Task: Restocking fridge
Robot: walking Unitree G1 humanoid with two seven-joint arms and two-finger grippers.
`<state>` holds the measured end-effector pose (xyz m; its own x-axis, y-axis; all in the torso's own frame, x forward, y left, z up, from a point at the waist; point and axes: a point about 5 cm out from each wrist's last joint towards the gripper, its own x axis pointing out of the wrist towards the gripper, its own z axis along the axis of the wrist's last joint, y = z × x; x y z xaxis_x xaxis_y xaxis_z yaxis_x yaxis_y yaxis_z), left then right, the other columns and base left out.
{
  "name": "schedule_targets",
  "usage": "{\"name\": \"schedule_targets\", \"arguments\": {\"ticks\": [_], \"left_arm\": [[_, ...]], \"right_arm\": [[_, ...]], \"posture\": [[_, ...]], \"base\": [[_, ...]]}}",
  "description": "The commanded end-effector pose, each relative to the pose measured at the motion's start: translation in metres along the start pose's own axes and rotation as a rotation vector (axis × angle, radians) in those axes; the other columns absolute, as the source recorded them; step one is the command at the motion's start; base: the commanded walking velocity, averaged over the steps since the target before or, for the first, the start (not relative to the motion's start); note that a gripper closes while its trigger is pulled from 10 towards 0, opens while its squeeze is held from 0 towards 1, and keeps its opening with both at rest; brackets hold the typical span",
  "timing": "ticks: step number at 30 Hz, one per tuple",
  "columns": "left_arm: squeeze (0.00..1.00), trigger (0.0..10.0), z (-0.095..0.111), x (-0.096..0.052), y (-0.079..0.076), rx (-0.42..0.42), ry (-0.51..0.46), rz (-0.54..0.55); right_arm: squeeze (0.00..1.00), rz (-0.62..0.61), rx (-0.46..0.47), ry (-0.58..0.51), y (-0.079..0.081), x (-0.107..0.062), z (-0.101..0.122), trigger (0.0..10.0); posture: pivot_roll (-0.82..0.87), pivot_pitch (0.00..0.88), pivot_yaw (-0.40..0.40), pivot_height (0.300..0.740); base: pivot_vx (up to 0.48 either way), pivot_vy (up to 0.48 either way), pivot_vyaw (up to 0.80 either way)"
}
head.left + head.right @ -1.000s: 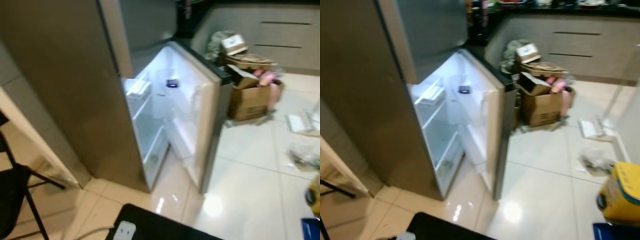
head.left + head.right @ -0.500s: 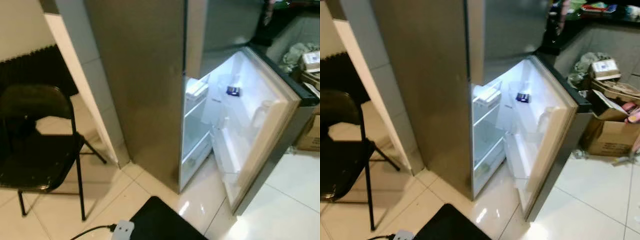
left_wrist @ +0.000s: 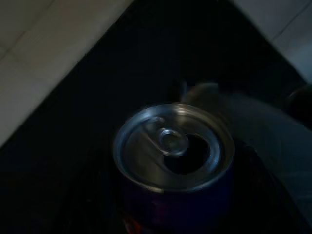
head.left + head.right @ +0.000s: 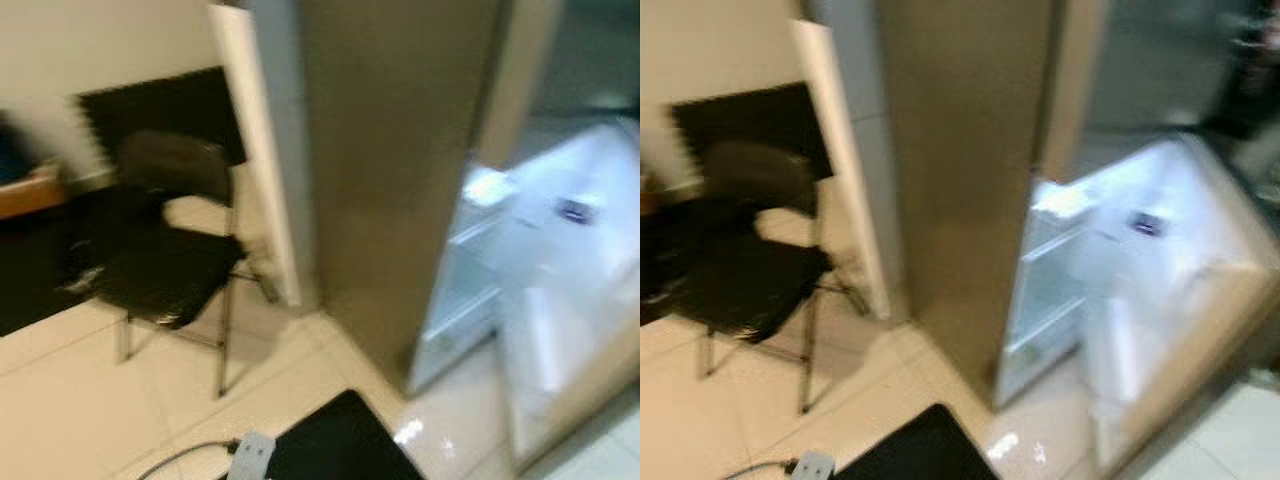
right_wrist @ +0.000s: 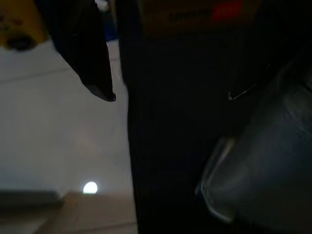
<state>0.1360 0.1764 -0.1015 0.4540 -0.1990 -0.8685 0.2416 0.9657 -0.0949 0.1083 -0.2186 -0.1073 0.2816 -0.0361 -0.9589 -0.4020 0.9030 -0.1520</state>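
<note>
Fridge (image 4: 970, 190) door open at 3 o'clock, ready for stocking; left gripper's can (image 3: 174, 161) upright, grip unclear; right gripper (image 5: 87, 58) state unclear

My left gripper (image 3: 175, 195) sits low in its wrist frame, dark and hard to read — I can't make out how its fingers stand. My right gripper (image 5: 122, 92) shows one black finger (image 5: 80, 48) in the upper left of its frame, tip pointing down.
</note>
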Motion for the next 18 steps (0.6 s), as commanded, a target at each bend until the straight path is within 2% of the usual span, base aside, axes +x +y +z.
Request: {"name": "schedule_targets", "arguments": {"ticks": [1, 7, 15, 18], "left_arm": [[0.0, 10.0, -0.0011, 0.0005, -0.0023, 0.001, 0.01, -0.01], [0.0, 10.0, -0.0005, 0.0005, -0.001, 0.009, 0.011, 0.001], [0.0, 10.0, -0.0004, 0.0003, 0.0002, 0.007, 0.012, 0.005], [0.0, 10.0, -0.001, 0.0001, 0.0, -0.001, 0.016, -0.006]], "right_arm": [[0.0, -0.001, 0.009, -0.02, 0.0045, 0.0009, 0.0045, 10.0], [0.0, -0.032, -0.016, -0.025, 0.0021, 0.0008, 0.0059, 10.0], [0.0, -0.046, 0.028, -0.051, -0.0002, 0.0005, 0.008, 10.0], [0.0, -0.046, 0.031, -0.059, -0.0006, 0.0005, 0.0094, 10.0]], "posture": [[0.02, 0.0, -0.009, 0.74], [0.01, 0.0, -0.005, 0.74], [0.01, 0.0, -0.006, 0.74], [0.01, 0.0, -0.005, 0.74]], "base": [[0.0, 0.0, 0.76], [0.0, 0.0, 0.59], [0.0, 0.0, 0.0], [0.0, -0.339, 0.0]]}}
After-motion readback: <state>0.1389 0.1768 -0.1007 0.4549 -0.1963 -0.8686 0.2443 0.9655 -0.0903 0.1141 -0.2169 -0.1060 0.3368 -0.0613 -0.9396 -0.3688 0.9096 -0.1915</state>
